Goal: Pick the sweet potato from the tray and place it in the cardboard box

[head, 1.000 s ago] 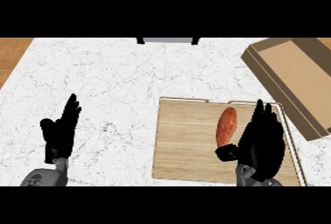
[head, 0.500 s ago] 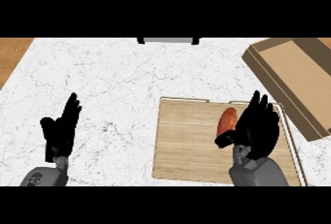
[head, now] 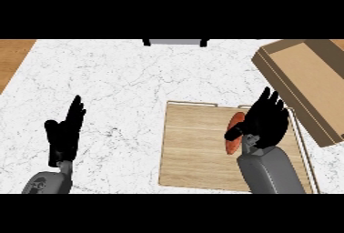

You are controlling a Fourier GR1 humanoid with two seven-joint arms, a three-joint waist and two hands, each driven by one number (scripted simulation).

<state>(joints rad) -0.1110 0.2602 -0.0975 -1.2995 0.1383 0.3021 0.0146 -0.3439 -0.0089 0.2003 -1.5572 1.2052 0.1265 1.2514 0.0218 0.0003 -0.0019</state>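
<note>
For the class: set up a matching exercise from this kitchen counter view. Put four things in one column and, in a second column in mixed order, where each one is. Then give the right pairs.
Column 1
1. sweet potato
2. cardboard box
3. left hand
4. tray

Column 2
A. at the counter's right edge, beyond the tray
B. on the tray, partly under the right hand
C. open, fingers up, over the marble at the left
D. flat on the counter, right of centre

Pairs: 1-B, 2-A, 3-C, 4-D
</note>
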